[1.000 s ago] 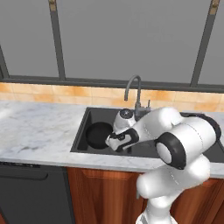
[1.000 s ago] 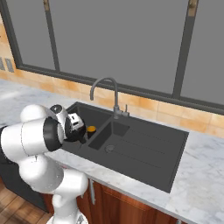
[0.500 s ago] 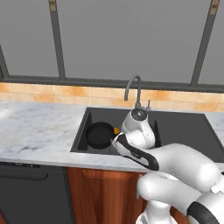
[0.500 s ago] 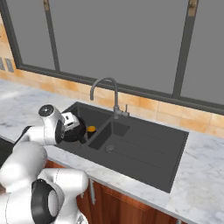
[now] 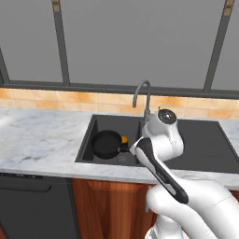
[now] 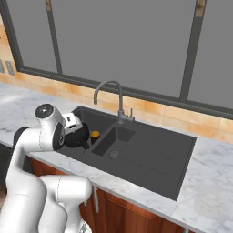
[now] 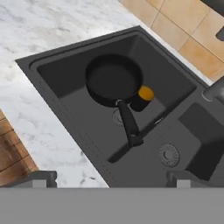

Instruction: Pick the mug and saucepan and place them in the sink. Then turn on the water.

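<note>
The black saucepan lies in the left basin of the dark sink, its handle pointing toward the second basin. The small dark mug with an orange top stands in the same basin, touching the pan's rim beside the handle. My gripper hovers open above the sink's front edge, looking down on both with nothing between its fingertips. From the left base view the saucepan and mug sit left of my arm. No water falls from the grey tap.
White marble counter runs left of the sink, and a flat dark drainer panel adjoins it on the right. A round drain sits in the second basin. Windows and a tiled strip back the counter. My arm hides part of the saucepan.
My hand has pulled up and back out of the basin, and the arm has folded closer to the base. The saucepan and mug have stayed in the sink. The jaws stayed wide.
</note>
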Motion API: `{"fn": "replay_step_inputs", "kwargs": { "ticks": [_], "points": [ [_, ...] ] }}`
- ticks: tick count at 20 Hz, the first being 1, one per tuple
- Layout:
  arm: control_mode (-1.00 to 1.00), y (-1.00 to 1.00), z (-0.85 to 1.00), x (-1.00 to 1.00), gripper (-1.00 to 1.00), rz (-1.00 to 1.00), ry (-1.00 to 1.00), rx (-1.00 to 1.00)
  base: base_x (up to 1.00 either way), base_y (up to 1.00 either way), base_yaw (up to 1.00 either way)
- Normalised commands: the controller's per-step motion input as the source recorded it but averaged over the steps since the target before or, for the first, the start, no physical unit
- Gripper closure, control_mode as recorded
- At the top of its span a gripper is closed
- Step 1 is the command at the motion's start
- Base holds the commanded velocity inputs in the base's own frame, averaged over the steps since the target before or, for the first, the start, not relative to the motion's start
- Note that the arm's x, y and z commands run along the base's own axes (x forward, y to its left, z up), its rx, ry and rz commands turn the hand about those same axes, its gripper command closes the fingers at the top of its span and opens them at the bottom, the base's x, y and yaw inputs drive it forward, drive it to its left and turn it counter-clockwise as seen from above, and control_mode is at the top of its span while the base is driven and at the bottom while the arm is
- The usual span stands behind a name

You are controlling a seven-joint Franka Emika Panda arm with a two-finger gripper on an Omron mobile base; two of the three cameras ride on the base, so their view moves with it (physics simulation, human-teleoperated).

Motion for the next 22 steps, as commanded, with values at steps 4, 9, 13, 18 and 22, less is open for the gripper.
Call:
{"fn": "replay_step_inputs", "kwargs": {
  "ticks": [4, 9, 13, 18, 22],
  "points": [
    [-1.0, -0.32, 0.34, -0.63, -1.0, 0.0, -0.07, 0.1, 0.0, 0.0, 0.0],
    [-1.0, -0.34, 0.28, -0.2, -1.0, 0.0, -0.06, 0.21, 0.0, 0.0, 0.0],
    [-1.0, -0.4, 0.14, 0.0, -1.0, 0.0, 0.0, 0.28, 0.0, 0.0, 0.0],
    [-1.0, -0.29, 0.06, -0.11, -1.0, -0.03, 0.0, 0.26, 0.0, 0.0, 0.0],
    [-1.0, -0.06, 0.0, -0.01, -1.0, -0.18, 0.0, 0.12, 0.0, 0.0, 0.0]
  ]
}}
